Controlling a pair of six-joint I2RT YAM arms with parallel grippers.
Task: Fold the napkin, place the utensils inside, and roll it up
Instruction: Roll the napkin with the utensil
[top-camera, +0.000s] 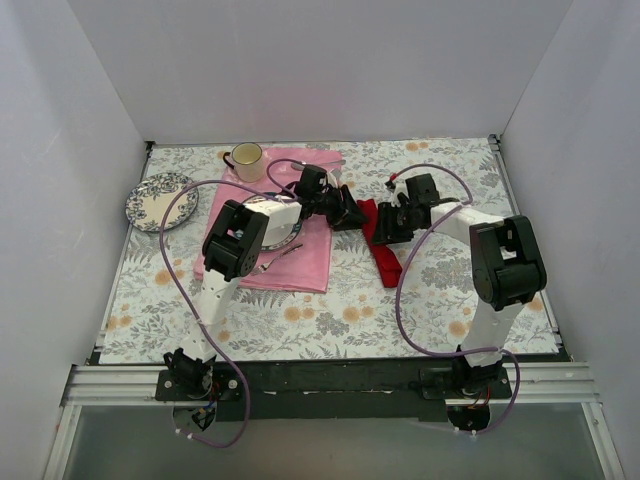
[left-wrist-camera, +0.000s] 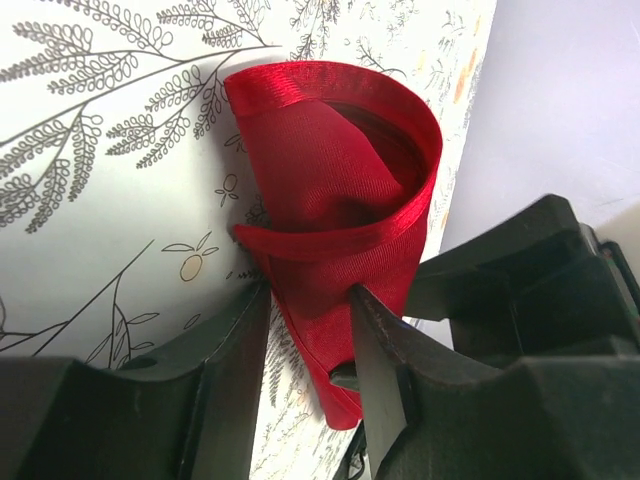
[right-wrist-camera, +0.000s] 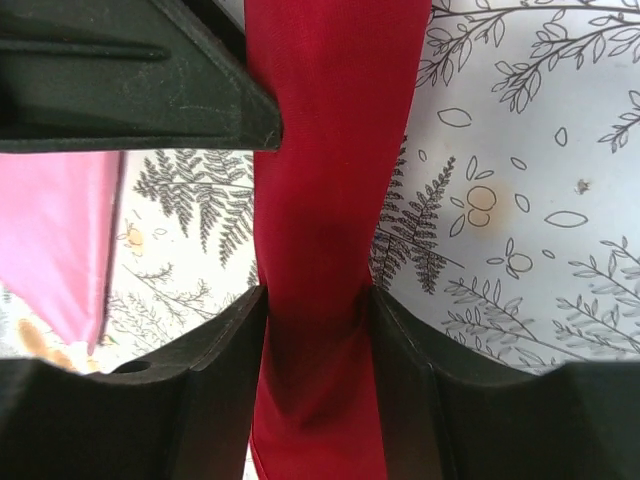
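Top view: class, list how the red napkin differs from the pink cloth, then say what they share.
Colour: the napkin is deep red; the pink cloth is pale pink.
Size: the napkin looks smaller than the pink cloth.
Pose: the napkin is bunched into a narrow strip between the left claw and right claw; the pink cloth lies spread flat.
Both are plain fabric.

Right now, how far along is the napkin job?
Done: the napkin looks folded into a narrow strip. In hand: the left hand is part open over its curled end and the right hand is opening around the strip further along, so rolling may have begun. Left: nothing shows tucked inside it; a plate and a utensil lie on the pink cloth.
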